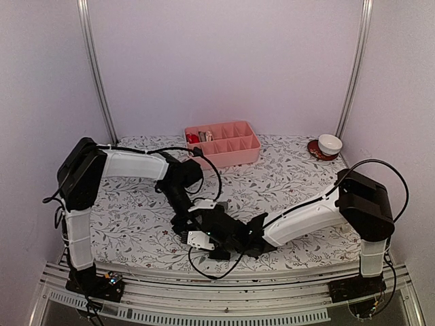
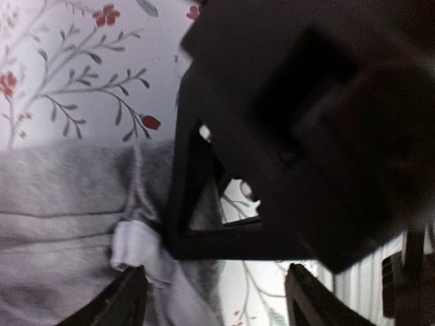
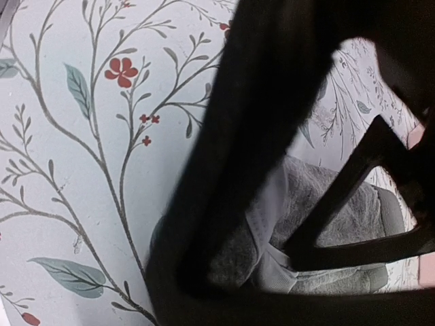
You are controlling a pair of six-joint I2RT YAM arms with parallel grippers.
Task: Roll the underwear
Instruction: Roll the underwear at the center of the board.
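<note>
Top: your left gripper (image 1: 214, 241) and right gripper (image 1: 250, 238) meet tip to tip over floral tablecloth (image 1: 136, 204)
Left wrist: soft grey briefs (image 2: 61, 204), bunched pale waistband (image 2: 139, 248) beside one finger, jaws apart
Right wrist: fuzzy grey cloth close by gripper, view blurred; you cannot tell grip

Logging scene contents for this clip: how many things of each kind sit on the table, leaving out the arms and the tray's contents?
Grey underwear: 1 in view
Pink tray: 1
White bowl: 1
Red saucer: 1
Total: 4
</note>
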